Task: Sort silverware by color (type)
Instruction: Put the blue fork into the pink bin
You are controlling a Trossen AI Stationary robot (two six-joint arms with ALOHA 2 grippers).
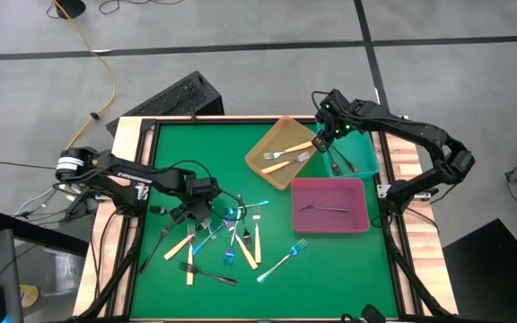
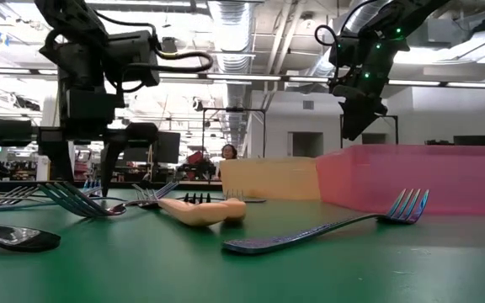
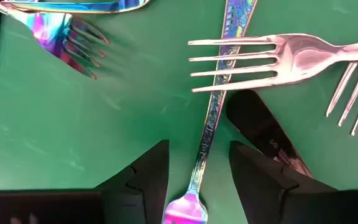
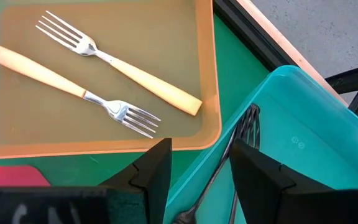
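High view: I am holding the left gripper [image 1: 206, 199] over the fork pile [image 1: 227, 240] on the tabletop [image 1: 330, 260]. Left wrist: fingers [image 3: 146, 177] apart, straddling an iridescent fork [image 3: 213, 118]. Right wrist: right gripper [image 4: 199, 171], fingers apart, hovering over the teal tray [image 4: 303, 155].

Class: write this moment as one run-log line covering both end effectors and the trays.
left end effector: open astride iridescent fork handle | right end effector: open over teal tray | orange tray: two cream forks

The whole table [image 1: 267, 193] is seen from overhead; it is viewed level at mat height; wrist views look closely down. The orange tray [image 1: 270, 154] is shared.
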